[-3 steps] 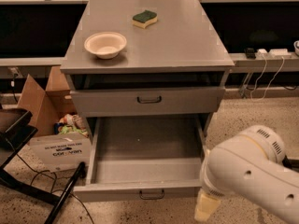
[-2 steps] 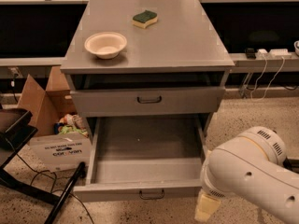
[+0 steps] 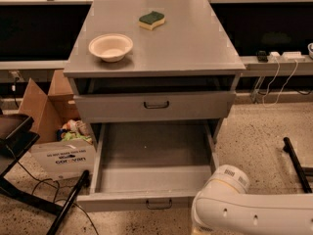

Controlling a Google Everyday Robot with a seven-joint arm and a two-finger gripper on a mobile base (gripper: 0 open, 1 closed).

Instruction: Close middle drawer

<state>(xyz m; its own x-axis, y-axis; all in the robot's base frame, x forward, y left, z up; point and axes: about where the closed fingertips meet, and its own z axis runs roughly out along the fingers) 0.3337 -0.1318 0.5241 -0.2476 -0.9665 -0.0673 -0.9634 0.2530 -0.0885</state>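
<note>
The middle drawer (image 3: 122, 200) is pulled far out of the grey cabinet (image 3: 195, 43). Its long shallow tray is empty, and its low front panel carries a small dark bar handle (image 3: 159, 204). Above it is the taller-fronted top drawer (image 3: 195, 106), set only slightly forward. The lowest drawer is hidden under the open one. My white arm (image 3: 244, 209) fills the bottom right corner, covering the drawer's front right corner. The gripper is out of view below the frame edge.
A cream bowl (image 3: 110, 46) and a green-and-yellow sponge (image 3: 151, 19) lie on the cabinet top. An open cardboard box (image 3: 54, 136) and a black stand (image 3: 29, 180) with cables are on the left. A black bar (image 3: 296, 163) lies on the floor at right.
My arm has dropped lower in the view and covers the drawer's front right corner. The drawer has not moved.
</note>
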